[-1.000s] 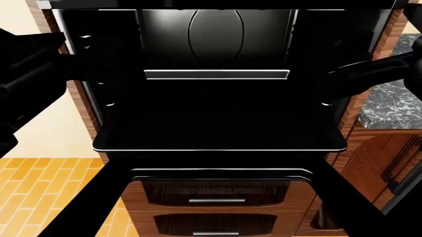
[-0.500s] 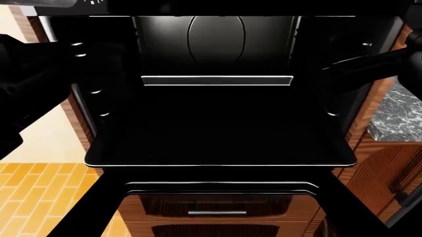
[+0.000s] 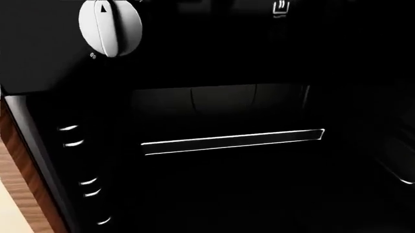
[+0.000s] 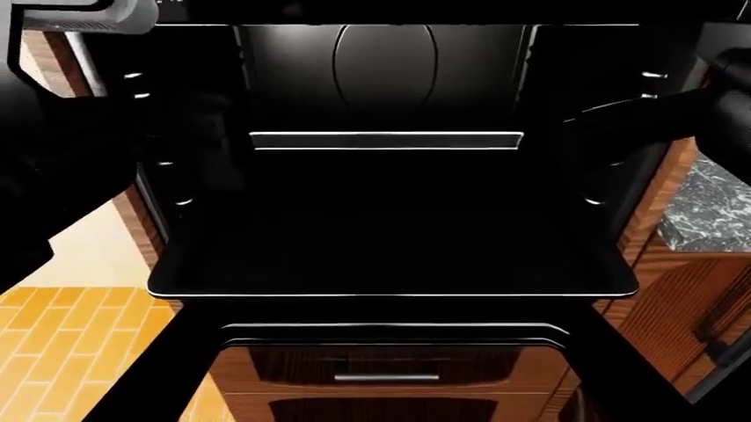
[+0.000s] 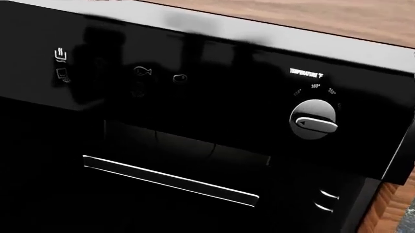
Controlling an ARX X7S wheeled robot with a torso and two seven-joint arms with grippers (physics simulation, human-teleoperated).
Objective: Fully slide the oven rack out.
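The oven rack [image 4: 388, 251] is a wide glossy black shelf. Its thin silvery front rim [image 4: 388, 294] stands well out in front of the oven mouth, above the lowered door. My left gripper [image 4: 200, 132] reaches in at the rack's left side and my right gripper [image 4: 583, 132] at its right side. Both are black against black, so their jaws and any contact with the rack cannot be made out. In both wrist views the rack and the jaws are lost in darkness.
A short silver-rimmed black bar [image 4: 388, 141] sits deep in the oven and also shows in the wrist views [image 3: 232, 141] [image 5: 170, 180]. The open door frame [image 4: 388, 332] hangs below, with drawer handles [image 4: 388, 377] seen through its pane. Knobs [image 3: 109, 26] [image 5: 314, 120] sit on the control panel. A marble counter [image 4: 710, 211] is at right.
Over the last second the rack's front rim has come nearer and lower in the head view. In the last half second it has barely moved. The left arm has shifted slightly inward.
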